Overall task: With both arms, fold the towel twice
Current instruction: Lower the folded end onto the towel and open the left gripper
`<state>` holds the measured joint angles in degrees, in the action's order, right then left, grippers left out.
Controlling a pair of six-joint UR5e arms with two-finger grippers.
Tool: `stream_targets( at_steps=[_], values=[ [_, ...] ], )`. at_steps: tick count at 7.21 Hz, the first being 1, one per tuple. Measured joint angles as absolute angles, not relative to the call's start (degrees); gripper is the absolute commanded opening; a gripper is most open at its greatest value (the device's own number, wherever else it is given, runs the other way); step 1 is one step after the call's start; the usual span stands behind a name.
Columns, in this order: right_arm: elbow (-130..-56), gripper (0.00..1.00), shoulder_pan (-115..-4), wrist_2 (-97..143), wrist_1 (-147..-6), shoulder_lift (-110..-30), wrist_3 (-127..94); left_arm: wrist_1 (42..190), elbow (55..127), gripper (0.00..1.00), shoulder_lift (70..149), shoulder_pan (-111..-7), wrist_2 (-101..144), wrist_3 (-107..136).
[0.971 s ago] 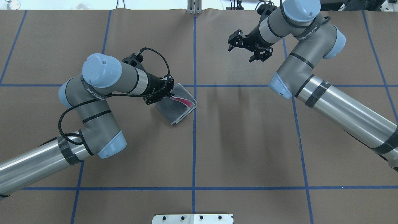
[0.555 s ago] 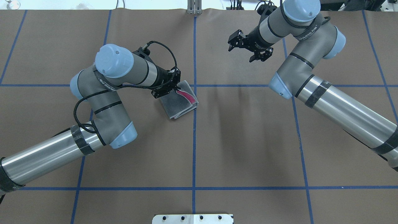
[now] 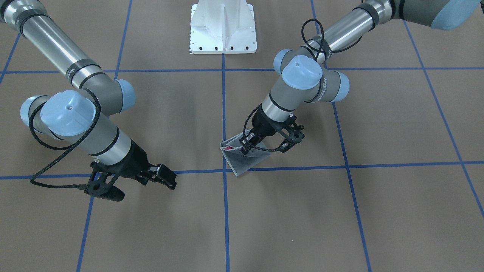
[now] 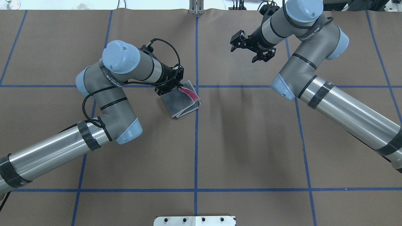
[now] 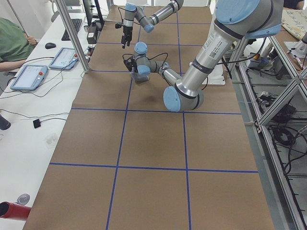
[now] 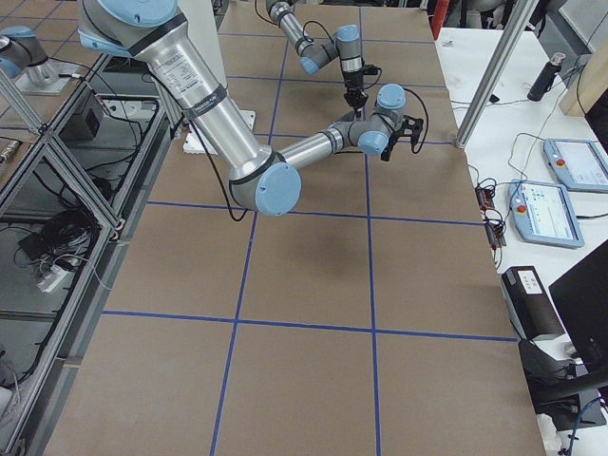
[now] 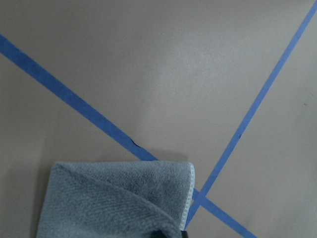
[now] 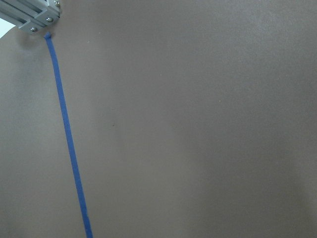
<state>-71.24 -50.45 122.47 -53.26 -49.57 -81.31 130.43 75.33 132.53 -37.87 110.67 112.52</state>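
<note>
The towel (image 4: 179,105) lies folded near the crossing of the blue tape lines, grey face up, with a strip of its pink face (image 4: 191,92) showing under a raised flap. My left gripper (image 4: 178,84) is shut on the towel's far edge and holds that flap up; the front view shows the same grip, left gripper (image 3: 245,148) over the towel (image 3: 247,161). The left wrist view has the grey towel (image 7: 114,198) with its light hem at the bottom. My right gripper (image 4: 242,55) hovers open and empty over bare table, far to the right; it also shows in the front view, right gripper (image 3: 164,177).
Brown paper with a blue tape grid (image 4: 196,141) covers the table. The white pedestal base (image 3: 223,28) stands at the robot's edge. An aluminium post foot (image 4: 196,8) sits at the far edge. A person's arm (image 5: 12,45) and tablets lie on the side desk.
My left arm has moved right and toward the far edge, dragging the folded towel slightly along, so the towel still covers about the same patch. The right arm has not moved.
</note>
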Motion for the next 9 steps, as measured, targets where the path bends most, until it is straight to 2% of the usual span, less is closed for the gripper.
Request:
stream_targets(
  at_steps=[2,3,4,9],
  values=[
    [-71.2,1.0,-50.27,122.29,-53.26,-49.62,-81.24,131.45,71.44,0.0,134.93,-38.02,110.68,112.69],
    [-71.2,1.0,-50.1,122.02,-53.26,-49.72,-81.22,132.41,69.74,0.05,135.61,-38.04,110.64,112.69],
    [-71.19,1.0,-49.92,121.7,-53.24,-49.83,-81.21,132.98,68.78,0.99,135.9,-38.08,110.6,112.7],
    [-71.2,1.0,-49.85,121.52,-53.25,-49.87,-81.17,133.29,67.72,1.0,137.0,-38.62,110.45,112.66]
  ],
)
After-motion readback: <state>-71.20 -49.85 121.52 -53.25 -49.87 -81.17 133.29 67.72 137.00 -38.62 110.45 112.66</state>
